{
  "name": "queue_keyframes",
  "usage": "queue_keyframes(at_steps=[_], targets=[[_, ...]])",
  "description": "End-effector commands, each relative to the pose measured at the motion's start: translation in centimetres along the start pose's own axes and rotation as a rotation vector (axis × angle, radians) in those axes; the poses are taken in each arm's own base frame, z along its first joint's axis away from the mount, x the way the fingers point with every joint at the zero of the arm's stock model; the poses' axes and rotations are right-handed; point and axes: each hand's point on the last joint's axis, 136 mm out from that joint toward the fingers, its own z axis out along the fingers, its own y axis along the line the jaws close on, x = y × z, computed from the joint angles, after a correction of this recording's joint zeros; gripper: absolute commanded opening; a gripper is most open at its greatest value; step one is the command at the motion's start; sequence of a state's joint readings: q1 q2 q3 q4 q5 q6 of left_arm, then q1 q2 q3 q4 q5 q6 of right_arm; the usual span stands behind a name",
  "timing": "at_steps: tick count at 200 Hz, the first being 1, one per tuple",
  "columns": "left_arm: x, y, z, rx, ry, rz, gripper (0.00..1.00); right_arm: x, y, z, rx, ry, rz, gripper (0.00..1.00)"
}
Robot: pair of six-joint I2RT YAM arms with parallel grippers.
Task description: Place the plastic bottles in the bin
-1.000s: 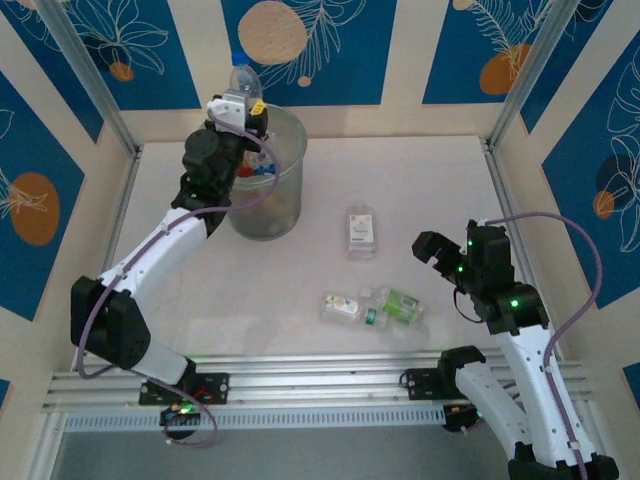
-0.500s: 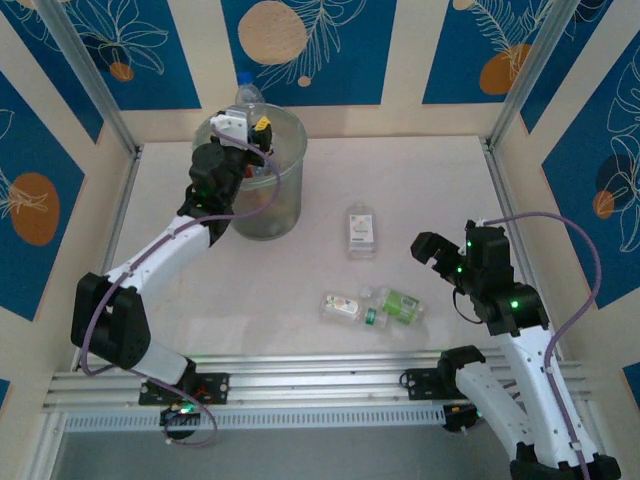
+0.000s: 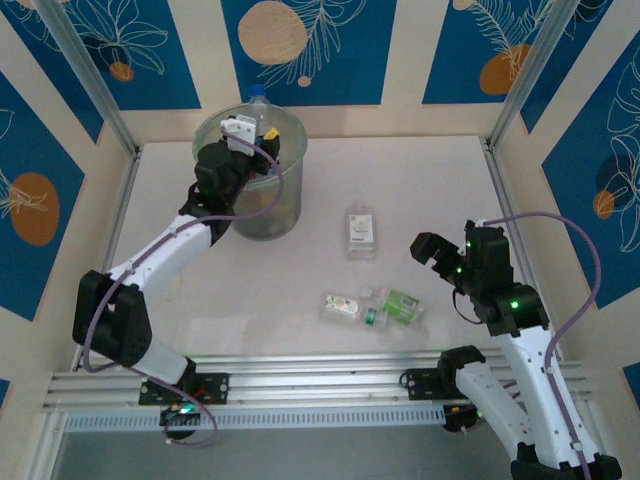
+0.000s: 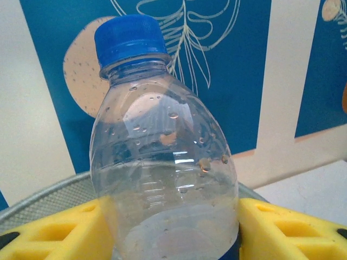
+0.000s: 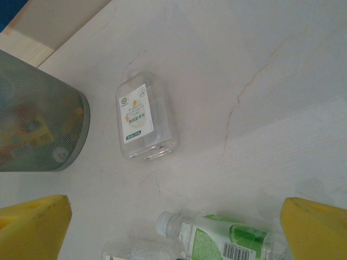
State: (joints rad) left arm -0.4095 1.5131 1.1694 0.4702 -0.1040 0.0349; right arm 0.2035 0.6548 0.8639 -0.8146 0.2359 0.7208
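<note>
**Blue-capped bottle held over bin**

The left hand (image 3: 250, 128) grips a clear blue-capped plastic bottle (image 4: 162, 157) upright above the far rim of the translucent grey-green round bin (image 3: 287, 190). To the right of the bin, on the tabletop (image 3: 430, 180), lie a white-labelled flat bottle (image 5: 142, 116), its print unreadable, and a green-labelled bottle (image 5: 227, 236) showing a barcode. The right hand (image 3: 447, 255) is spread wide and empty.

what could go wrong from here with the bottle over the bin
The blue-capped bottle, clamped in the left gripper, has its cap at the far rim of the bin, so a release now might drop it outside. The green-label bottle lies close beside a second bottle, so a grasp may knock that away.
</note>
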Motion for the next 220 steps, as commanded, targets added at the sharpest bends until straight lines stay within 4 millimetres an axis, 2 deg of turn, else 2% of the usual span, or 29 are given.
queue_keyframes(at_steps=[1,22,47,69,163,185,220], targets=[[0.6,-0.1,0.6,0.025,0.022,0.003,0.58,-0.8,0.7,-0.9,-0.025,-0.036,-0.010,0.99],[1.3,-0.2,0.8,0.027,0.029,-0.009,0.60,-0.8,0.7,-0.8,-0.025,-0.036,-0.011,0.99],[1.5,-0.4,0.9,0.039,0.033,-0.019,0.69,-0.8,0.6,-0.9,-0.021,-0.037,-0.014,0.99],[1.5,-0.3,0.9,0.031,0.031,-0.027,0.72,-0.9,0.6,-0.9,-0.018,-0.039,-0.015,0.99],[-0.6,0.5,0.3,-0.002,0.027,-0.046,0.72,-0.9,0.8,-0.7,-0.027,-0.039,-0.013,0.99],[-2.1,0.6,1.2,-0.006,0.028,-0.073,0.72,-1.0,1.0,-0.6,-0.033,-0.038,-0.016,0.99],[-5.1,0.9,3.7,-0.024,0.079,-0.149,0.73,-1.1,1.1,-0.6,-0.030,-0.031,-0.017,0.99]])
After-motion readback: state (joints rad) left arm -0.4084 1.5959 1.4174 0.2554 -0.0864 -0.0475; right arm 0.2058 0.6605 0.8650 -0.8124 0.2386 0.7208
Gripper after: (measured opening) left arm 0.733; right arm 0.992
